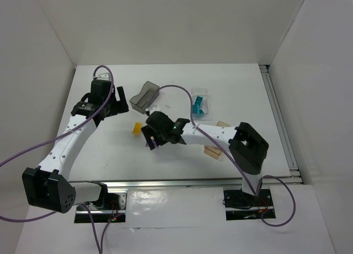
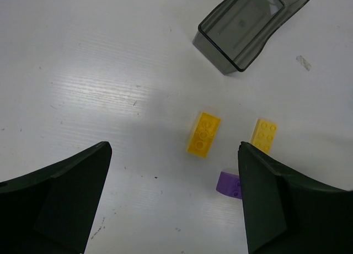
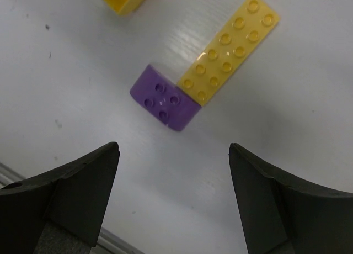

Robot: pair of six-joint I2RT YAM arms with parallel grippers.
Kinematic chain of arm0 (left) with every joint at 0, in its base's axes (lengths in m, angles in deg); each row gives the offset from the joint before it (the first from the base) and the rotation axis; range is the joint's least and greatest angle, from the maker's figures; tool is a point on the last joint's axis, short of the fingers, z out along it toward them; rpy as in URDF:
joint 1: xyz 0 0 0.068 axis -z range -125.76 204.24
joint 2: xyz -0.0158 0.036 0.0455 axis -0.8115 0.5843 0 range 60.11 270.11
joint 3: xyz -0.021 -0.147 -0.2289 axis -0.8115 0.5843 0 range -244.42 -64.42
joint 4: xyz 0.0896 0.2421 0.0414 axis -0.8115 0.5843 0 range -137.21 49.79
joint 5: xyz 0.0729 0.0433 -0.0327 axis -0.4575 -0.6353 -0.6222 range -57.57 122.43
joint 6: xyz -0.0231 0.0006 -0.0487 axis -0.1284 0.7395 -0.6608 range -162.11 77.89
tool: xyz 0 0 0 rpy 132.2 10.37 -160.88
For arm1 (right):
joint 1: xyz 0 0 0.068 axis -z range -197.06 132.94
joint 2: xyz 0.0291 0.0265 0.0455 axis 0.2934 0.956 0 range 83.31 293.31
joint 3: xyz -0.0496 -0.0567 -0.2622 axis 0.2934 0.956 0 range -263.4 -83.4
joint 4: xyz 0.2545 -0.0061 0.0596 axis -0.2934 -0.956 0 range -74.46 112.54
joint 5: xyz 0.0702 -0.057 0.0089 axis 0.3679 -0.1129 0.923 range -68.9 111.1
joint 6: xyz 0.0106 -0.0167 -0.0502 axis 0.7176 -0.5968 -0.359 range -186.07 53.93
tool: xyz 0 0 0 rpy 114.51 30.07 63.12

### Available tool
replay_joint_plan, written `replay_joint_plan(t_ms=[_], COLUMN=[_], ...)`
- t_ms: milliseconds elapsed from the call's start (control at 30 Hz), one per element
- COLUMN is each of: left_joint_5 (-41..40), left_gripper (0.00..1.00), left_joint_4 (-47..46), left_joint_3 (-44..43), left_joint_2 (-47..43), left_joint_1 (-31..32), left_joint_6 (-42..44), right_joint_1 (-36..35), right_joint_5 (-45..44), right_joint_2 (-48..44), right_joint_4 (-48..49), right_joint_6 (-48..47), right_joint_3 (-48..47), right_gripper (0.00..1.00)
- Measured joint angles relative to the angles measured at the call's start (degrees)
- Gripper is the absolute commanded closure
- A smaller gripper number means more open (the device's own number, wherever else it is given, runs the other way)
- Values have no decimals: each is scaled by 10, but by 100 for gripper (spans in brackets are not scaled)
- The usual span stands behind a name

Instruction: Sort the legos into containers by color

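The purple brick lies studs up on the white tabletop, on the arm-base side of the smoky grey bin. It touches one short end of the long yellow plate, whose long axis runs diagonally away from it. A shorter yellow brick sits just beside them, apart from both, with its long axis aimed roughly at the grey bin.

The right gripper hangs over the purple brick, spread wide and holding nothing. The left gripper, left of the grey bin, gapes fully and is also empty-handed.

Bare tabletop surrounds the bricks. Right of the grey bin stands the clear bin with teal bricks inside. Further right and nearer the bases, the amber bin is partly hidden under the right arm.
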Motion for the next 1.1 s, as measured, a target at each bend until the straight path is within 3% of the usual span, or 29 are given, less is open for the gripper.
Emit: replay_joint_plan(t_ms=[267,567,800,1100], left_joint_5=[0,-16,-26,-34], left_gripper=[1,1,1,1], left_joint_4=[2,8,9,16], left_joint_3=[-5,-11,-11,-36], left_joint_2=[0,0,3,5], left_joint_1=[0,0,0,0], left_joint_6=[-5,-13,-14,-29], right_joint_1=[18,33,39,85], right_joint_5=[-62,-125,-132,-135], right_joint_2=[103,198,204,203], right_joint_4=[-4,-31,-33,-23], right_joint_6=[96,166,189,185], right_joint_3=[-91,-154,-163,-187], right_gripper=[14,28,73,77])
